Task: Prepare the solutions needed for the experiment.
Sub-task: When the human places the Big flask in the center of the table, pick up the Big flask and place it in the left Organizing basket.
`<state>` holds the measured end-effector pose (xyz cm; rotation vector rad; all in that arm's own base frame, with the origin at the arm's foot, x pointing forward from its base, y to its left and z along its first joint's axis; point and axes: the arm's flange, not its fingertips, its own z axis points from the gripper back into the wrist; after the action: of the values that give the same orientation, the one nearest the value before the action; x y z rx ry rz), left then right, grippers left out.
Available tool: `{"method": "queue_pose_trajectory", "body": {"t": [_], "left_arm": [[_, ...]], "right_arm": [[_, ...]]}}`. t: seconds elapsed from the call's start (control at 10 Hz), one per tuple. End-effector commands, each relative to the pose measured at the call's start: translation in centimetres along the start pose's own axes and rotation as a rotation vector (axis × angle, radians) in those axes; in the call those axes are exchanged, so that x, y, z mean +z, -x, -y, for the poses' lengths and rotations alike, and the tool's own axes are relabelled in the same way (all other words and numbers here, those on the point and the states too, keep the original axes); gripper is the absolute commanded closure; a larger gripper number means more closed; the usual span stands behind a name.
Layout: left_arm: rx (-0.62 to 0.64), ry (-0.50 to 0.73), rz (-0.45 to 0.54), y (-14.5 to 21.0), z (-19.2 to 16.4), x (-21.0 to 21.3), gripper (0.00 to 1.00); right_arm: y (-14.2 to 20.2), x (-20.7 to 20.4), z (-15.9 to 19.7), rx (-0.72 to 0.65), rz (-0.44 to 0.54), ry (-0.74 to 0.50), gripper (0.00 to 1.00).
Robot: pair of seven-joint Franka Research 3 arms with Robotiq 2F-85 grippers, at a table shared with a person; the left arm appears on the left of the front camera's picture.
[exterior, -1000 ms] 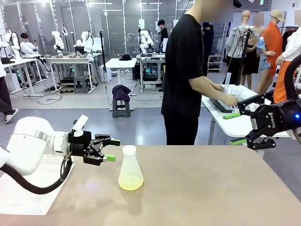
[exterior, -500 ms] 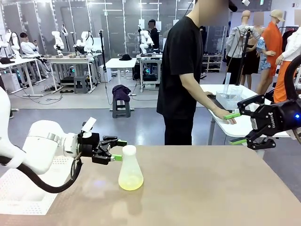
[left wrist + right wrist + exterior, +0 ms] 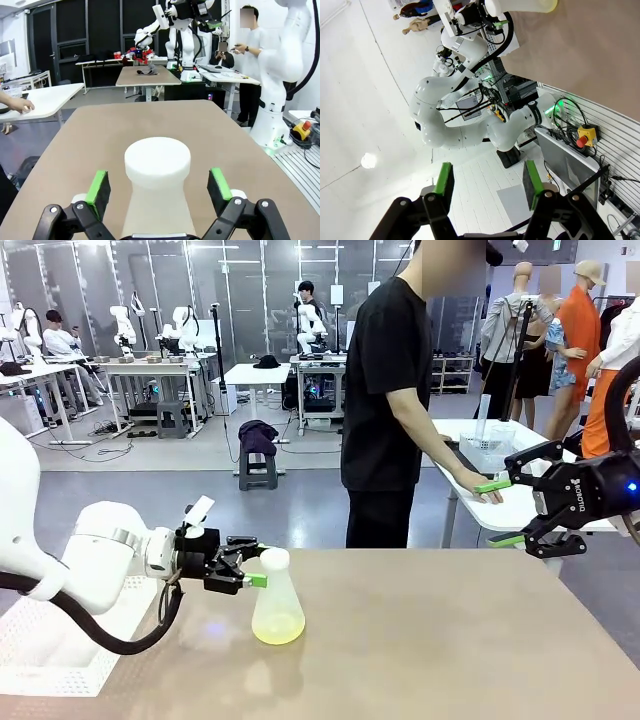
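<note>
Tan table [image 3: 450, 640] sits in a big lab with other workbenches behind. A conical flask [image 3: 277, 597] stands on it, pale yellow-green solution [image 3: 277, 626] pooled in its bottom. Left gripper [image 3: 252, 560] is spread wide around the neck, not touching. Right gripper [image 3: 500, 512] hangs unclenched, holding nothing.

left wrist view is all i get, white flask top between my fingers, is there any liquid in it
Observer: Yes, the flask holds a shallow pale yellow-green liquid at its base.
Operator: where is the right gripper
Observer: The right gripper hangs open in the air past the table's right far edge, holding nothing.
Operator: is the person near the flask
Observer: No, the person stands at a white side table, one hand resting on it.
</note>
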<state>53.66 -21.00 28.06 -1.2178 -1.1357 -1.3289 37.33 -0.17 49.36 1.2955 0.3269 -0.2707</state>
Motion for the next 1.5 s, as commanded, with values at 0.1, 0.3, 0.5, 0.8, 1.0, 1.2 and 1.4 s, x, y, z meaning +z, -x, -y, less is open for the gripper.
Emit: {"method": "queue_pose_trajectory", "body": {"t": [0.1, 0.3, 0.5, 0.8, 1.0, 1.2, 1.4], "left_arm": [[0.031, 0.014, 0.021, 0.7, -1.3, -1.3, 0.00], [0.041, 0.043, 0.044, 1.1, -1.6, -2.3, 0.00], [0.037, 0.064, 0.067, 1.4, -1.8, -3.1, 0.00], [0.051, 0.080, 0.089, 1.7, -2.5, -4.5, 0.00], [0.048, 0.083, 0.096, 1.9, -2.2, -4.5, 0.17], [0.061, 0.082, 0.074, 1.9, -2.2, -4.5, 0.34], [0.060, 0.081, 0.081, 1.7, -2.1, -4.2, 0.52]], "right_arm": [[0.1, 0.1, -0.1, 0.005, -0.002, -0.004, 0.30], [0.1, 0.1, -0.1, 0.005, -0.002, -0.004, 0.30], [0.1, 0.1, -0.1, 0.005, -0.002, -0.004, 0.30], [0.1, 0.1, -0.1, 0.005, -0.002, -0.004, 0.30], [0.1, 0.1, -0.1, 0.005, -0.002, -0.004, 0.30], [0.1, 0.1, -0.1, 0.005, -0.002, -0.004, 0.30], [0.1, 0.1, -0.1, 0.005, -0.002, -0.004, 0.30]]}}
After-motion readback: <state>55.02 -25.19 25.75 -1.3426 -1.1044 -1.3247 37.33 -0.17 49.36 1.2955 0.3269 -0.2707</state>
